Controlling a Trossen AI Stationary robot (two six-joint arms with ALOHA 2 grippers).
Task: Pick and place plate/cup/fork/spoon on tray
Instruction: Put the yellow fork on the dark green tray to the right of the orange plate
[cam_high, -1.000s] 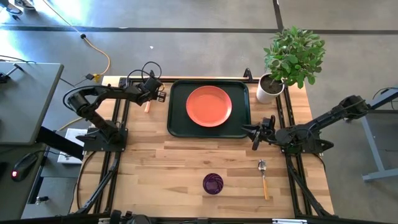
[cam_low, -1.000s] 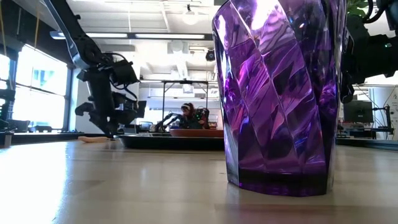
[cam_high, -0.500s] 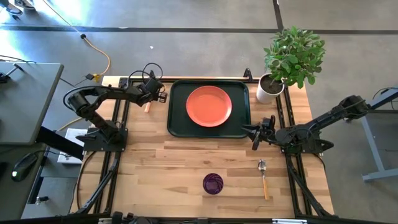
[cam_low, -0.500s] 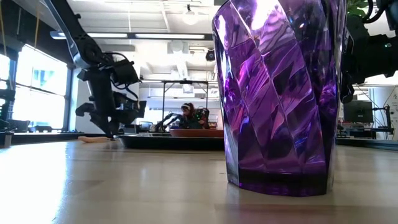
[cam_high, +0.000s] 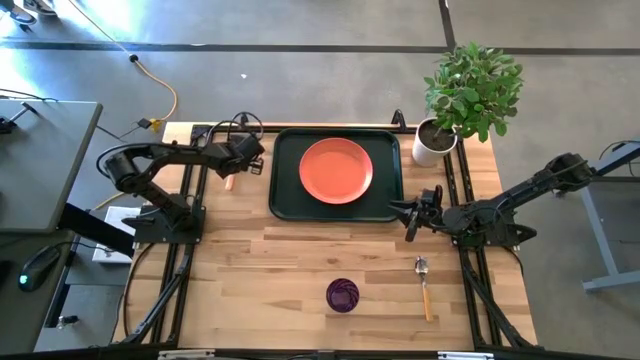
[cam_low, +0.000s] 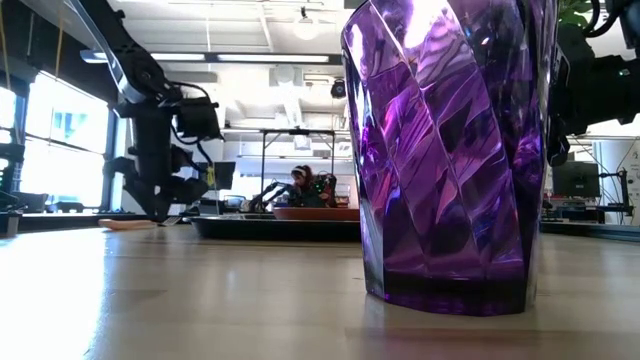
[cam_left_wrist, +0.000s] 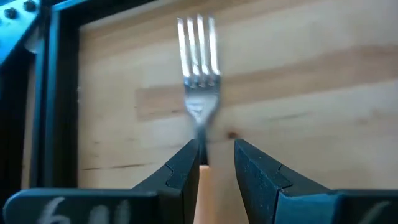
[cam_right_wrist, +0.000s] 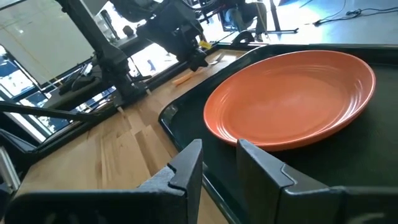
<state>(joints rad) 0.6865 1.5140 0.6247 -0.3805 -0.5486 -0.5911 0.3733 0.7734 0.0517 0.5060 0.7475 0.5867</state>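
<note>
Tray (cam_high: 283, 205): dark green, upper centre of the high view. Holds the plate (cam_high: 336, 170), orange-red, lying flat inside the rim.

Fork (cam_left_wrist: 199, 56): on bare wood just left of the tray, upper left of the high view. Tines point away from the left wrist camera; pale handle runs back between the fingers. Judged light, stiff and slim, likely to pivot if pinched near the head; best taken mid-handle, across its narrow width.

Left gripper (cam_left_wrist: 205, 163): fingers set close on either side of the fork's handle; whether they actually clamp it cannot be told.

Cup (cam_high: 342, 295): dark purple, upright on wood, lower centre.

Spoon (cam_high: 424, 282): lower right, bowl toward the tray, well apart from the cup.

Right gripper (cam_high: 406, 217): waits at the tray's lower right corner, fingers parted, holding nothing.
</note>
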